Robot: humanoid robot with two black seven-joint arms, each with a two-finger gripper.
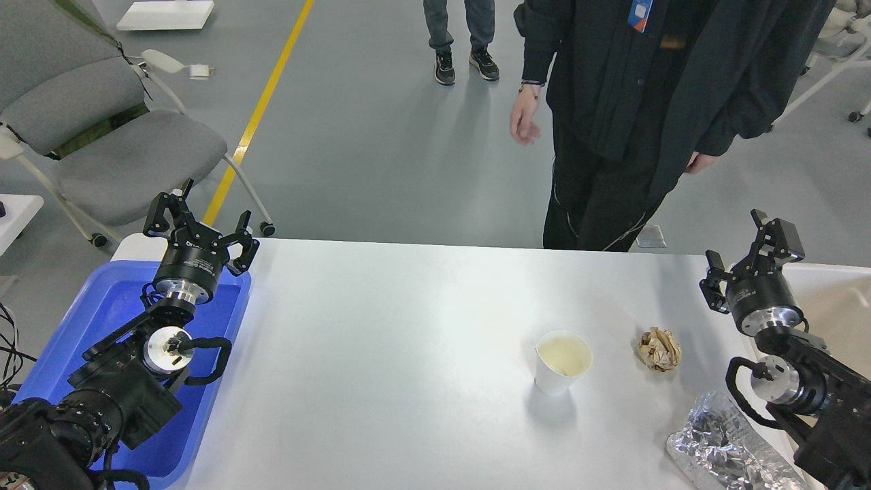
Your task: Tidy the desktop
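Note:
The white desktop (pixel 381 354) fills the lower half of the head view. On its right part stand a white paper cup (pixel 562 362), upright and empty-looking, and a crumpled brown paper ball (pixel 659 349). A crinkled silver foil bag (pixel 728 446) lies at the front right corner. My left gripper (pixel 202 229) hovers open over the far end of the blue tray, holding nothing. My right gripper (pixel 745 253) stands open at the right edge, to the right of the paper ball, also with nothing in it.
A blue plastic tray (pixel 102 320) sits at the left end of the table under my left arm. A beige bin (pixel 840 299) lies at the right edge. A person in black (pixel 626 122) stands just behind the table. A grey chair (pixel 102 136) is at back left.

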